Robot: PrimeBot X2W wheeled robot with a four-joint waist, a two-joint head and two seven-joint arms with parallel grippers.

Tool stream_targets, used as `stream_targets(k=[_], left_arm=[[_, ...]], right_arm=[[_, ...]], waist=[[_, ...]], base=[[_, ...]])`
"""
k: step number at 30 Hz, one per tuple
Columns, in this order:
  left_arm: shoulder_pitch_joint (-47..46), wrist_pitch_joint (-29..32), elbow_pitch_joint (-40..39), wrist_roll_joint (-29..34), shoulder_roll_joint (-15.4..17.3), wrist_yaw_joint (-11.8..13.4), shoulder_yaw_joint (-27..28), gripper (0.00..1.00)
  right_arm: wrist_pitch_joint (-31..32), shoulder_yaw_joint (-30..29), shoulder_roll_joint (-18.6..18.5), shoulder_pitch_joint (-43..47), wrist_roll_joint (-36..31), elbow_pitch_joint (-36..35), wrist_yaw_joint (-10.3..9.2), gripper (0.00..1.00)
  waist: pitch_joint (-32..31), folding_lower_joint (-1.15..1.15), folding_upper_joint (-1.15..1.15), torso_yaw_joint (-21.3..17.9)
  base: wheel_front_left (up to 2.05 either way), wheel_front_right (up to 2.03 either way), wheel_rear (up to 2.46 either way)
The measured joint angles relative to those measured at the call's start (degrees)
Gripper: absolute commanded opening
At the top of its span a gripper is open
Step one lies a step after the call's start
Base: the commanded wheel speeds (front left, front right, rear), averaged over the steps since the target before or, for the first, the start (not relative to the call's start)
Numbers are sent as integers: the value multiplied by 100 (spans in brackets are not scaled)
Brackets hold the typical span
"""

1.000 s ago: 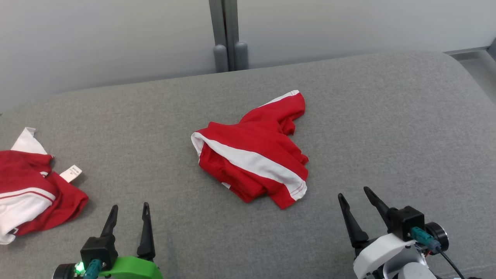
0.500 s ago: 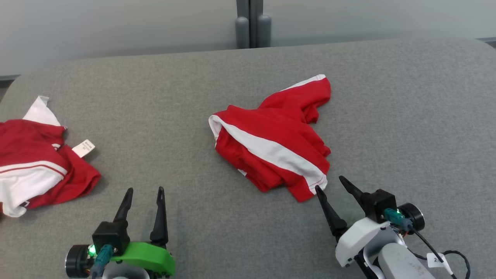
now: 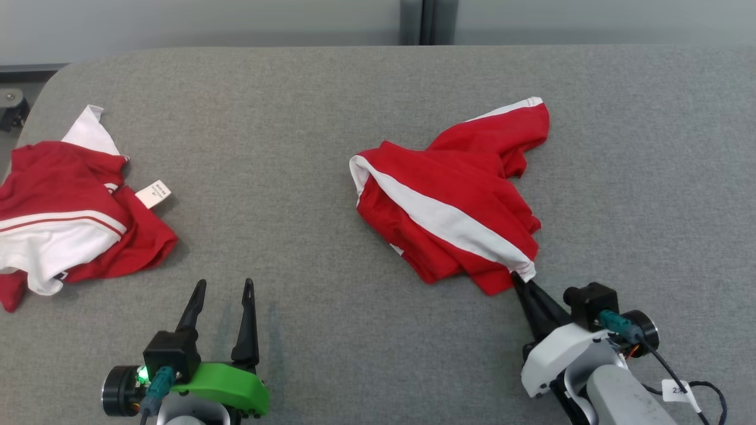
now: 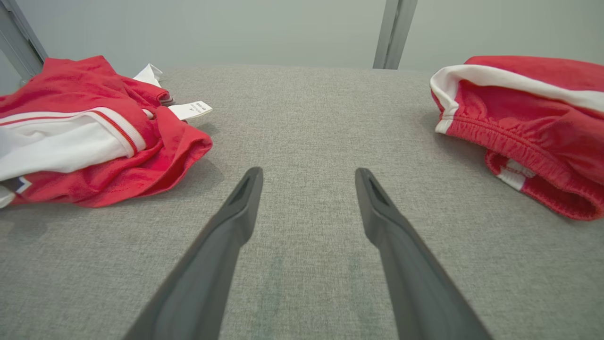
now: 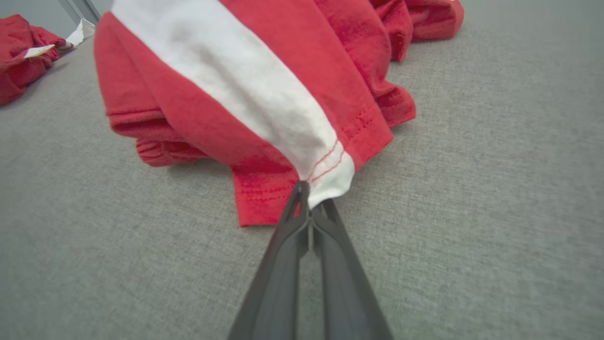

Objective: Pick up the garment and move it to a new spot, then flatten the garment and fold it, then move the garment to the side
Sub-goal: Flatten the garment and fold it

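Near the front right of the grey fabric bench, right end effector pressed together, pinching the white-striped hem corner of the red garment. Garment crumpled, lying right of centre, its near corner bunched at the fingertips. Left end effector spread, over bare bench, holding nothing, well apart from the garment. Second red-and-white garment bunched at far left, white tag showing beside it.
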Motion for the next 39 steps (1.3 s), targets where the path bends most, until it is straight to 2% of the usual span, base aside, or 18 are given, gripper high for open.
stream_targets(k=[6,11,14,18,20,21,24,32,36,39], left_arm=[[-13,0,-52,37,0,-46,-68,100],[-19,0,-85,20,0,-88,-302,100],[-19,0,-69,-38,-2,-88,-432,100],[-19,0,-32,-93,-3,-88,-611,100],[-19,0,-7,-119,-3,-88,-695,100],[-19,0,2,-127,-3,-88,-724,100],[-80,0,13,-223,-3,-89,-788,100],[-733,0,102,-1073,-3,-209,-1220,100],[-1265,0,356,-1728,-5,-252,-1688,100],[-1682,0,552,-1993,-7,-265,-2162,100]], right_arm=[[0,-627,-69,71,-92,-453,0,0],[-1,-1002,-561,165,-5,-735,0,0],[-1,-1172,-875,163,47,-709,0,0],[0,-1215,-1121,153,46,-231,0,0],[-1,-1236,-1152,77,33,-34,0,49],[0,-1278,-1145,56,26,-9,0,100],[0,-1473,-1021,16,-81,-108,-1,100],[-1,-1805,-559,36,-426,-859,0,100],[0,-1777,-404,23,-492,-1060,-1,100],[0,-1686,-333,-49,-519,-1125,0,100]], waist=[[-49,0,0,-104],[-122,0,0,-241],[-170,0,0,-337],[-232,0,0,-445],[-249,0,0,-484],[-252,0,0,-497],[-232,0,0,-524],[37,0,0,-614],[250,0,0,-685],[405,0,0,-758]], base=[[0,0,0],[0,0,0],[0,0,0],[0,0,0],[0,0,0],[0,0,0],[0,0,0],[0,0,0],[0,0,0],[0,0,0]])
